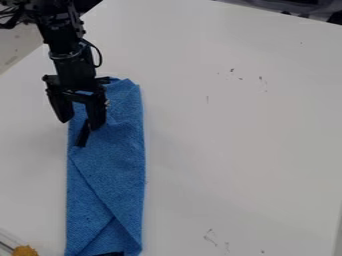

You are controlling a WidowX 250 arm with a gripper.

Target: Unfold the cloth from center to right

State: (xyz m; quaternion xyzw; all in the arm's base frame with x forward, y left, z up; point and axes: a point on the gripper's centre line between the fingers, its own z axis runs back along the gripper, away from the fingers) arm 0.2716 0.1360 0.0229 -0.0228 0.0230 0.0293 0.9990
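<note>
"What's hard to make out down there?"

"The far end of the blue cloth (110, 170), mainly. The arm (67, 47) and the fingers (97, 111) hide part of it, though a peaked corner shows beyond them, on the right. A slim dark strip (83, 135) slants over the cloth just below the fingers; it may be a fingertip, but I can't be sure."

"And the near end?"

"It meets the lower edge of the view, straight down from the fingers, beside a cut-off dark scrap (112, 254). An orange lump (25, 251) is cut off too, well below the fingers and to their left."

"Which way does the cloth point?"

"Its long axis runs almost straight up and down the view, from just beyond the fingers to that lower edge. It's a narrow, folded band, with a crease slanting down to the right below the fingers and another crossing the near end."

"How do the fingers stand?"

"Spread, with blue between them: one over the cloth, the other at its left edge. To their right stretches the white bench (234, 140)."
</note>
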